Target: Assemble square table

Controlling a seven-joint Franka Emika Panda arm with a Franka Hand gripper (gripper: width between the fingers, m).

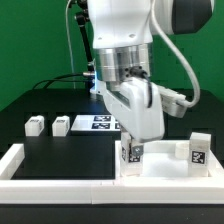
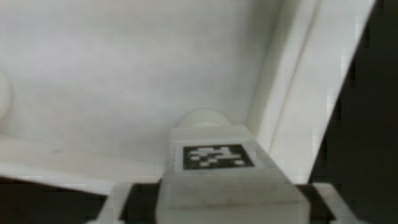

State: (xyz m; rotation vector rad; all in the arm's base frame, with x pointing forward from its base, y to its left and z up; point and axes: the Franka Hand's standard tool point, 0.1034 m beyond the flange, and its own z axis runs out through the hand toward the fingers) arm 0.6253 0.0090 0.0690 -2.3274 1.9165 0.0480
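My gripper (image 1: 132,152) is shut on a short white leg (image 1: 131,154) with a black-and-white tag and holds it upright over the white square tabletop (image 1: 160,168), near the corner towards the exterior view's left. In the wrist view the leg (image 2: 217,150) sits between my fingers (image 2: 118,205), with the gripper (image 2: 222,205) above the tabletop's flat face (image 2: 125,90) and beside its raised rim (image 2: 294,80). A second leg (image 1: 198,150) stands upright at the tabletop's corner on the exterior view's right. Two more legs (image 1: 36,125) (image 1: 62,125) lie on the black table.
The marker board (image 1: 97,122) lies behind the arm. The low white wall (image 1: 60,185) runs along the front and up the exterior view's left side (image 1: 12,157). The tabletop rests against it. Cables hang behind the arm.
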